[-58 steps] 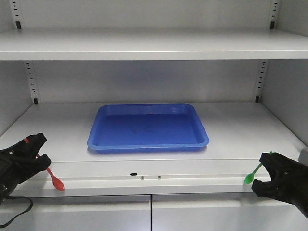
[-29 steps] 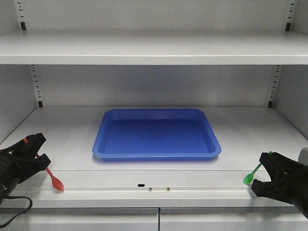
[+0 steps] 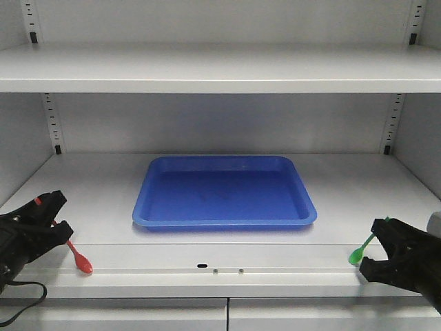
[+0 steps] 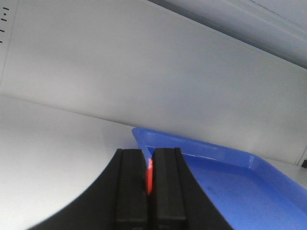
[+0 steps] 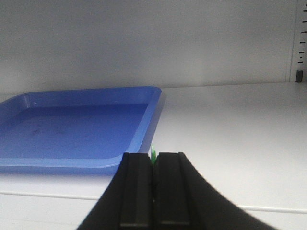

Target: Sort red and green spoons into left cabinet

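Here the left gripper (image 3: 56,215) pinched the red spoon (image 3: 83,262), the right gripper (image 3: 375,245) the green spoon (image 3: 358,254), before the blue tray (image 3: 224,222).

Glossy plastic tray (image 3: 224,222) on matt metal shelf (image 3: 358,193).

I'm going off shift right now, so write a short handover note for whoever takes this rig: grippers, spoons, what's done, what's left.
The left gripper is shut on the red spoon, bowl end hanging down, at the front left of the cabinet shelf.
The right gripper is shut on the green spoon, at the shelf's front right.
The blue tray sits mid-shelf with nothing in it.
Done: both spoons are grasped and held at the cabinet.
Left: set both spoons in the cabinet, probably in the tray, and release.
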Controlling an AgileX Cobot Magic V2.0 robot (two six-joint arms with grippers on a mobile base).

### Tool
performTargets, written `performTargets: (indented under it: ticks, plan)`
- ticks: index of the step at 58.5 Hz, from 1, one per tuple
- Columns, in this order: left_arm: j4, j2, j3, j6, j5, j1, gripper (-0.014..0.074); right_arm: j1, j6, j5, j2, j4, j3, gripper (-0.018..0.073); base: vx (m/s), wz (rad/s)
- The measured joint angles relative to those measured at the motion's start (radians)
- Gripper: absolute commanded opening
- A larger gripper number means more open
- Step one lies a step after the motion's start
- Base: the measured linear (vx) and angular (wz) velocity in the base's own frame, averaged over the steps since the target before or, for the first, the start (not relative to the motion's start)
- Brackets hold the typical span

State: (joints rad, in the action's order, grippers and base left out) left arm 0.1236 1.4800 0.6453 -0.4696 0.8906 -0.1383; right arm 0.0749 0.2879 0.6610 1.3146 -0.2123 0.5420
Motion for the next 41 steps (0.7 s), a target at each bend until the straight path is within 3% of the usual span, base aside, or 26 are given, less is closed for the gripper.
performTargets:
  ticks: [41]
  plan:
    - [0.000, 0.000, 0.000, 0.000, 0.008, 0.000, -0.0003, 0.000, 0.000, 0.001, 0.000, 0.000, 0.000, -0.0006, 0.00, 0.00]
